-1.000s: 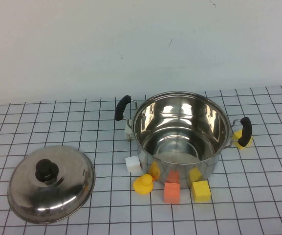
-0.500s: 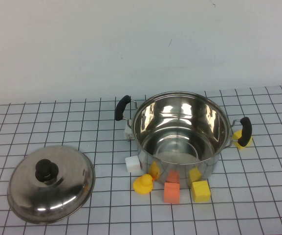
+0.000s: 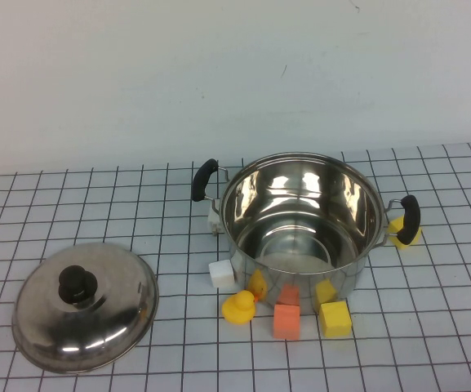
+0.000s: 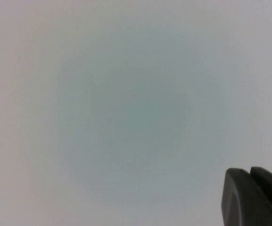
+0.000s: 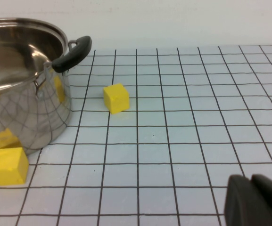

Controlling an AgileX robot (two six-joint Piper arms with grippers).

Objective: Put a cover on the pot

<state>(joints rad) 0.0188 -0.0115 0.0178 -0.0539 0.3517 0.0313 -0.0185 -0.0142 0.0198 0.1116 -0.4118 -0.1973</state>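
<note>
The pot (image 3: 302,222) is a large shiny steel pot with two black side handles. It stands open and uncovered at mid-table, and its right side shows in the right wrist view (image 5: 20,89). The domed steel lid (image 3: 86,305) with a black knob lies on the table at the front left, apart from the pot. Neither arm shows in the high view. My left gripper (image 4: 249,172) faces a blank pale surface, its dark fingertips together and empty. My right gripper (image 5: 250,179) hovers low over the gridded table right of the pot, fingertips together and empty.
Small toys ring the pot: a white block (image 3: 221,273), a yellow duck (image 3: 239,308), an orange block (image 3: 287,321), a yellow block (image 3: 335,318), another yellow block (image 5: 116,98) by the right handle. A white wall stands behind the gridded table.
</note>
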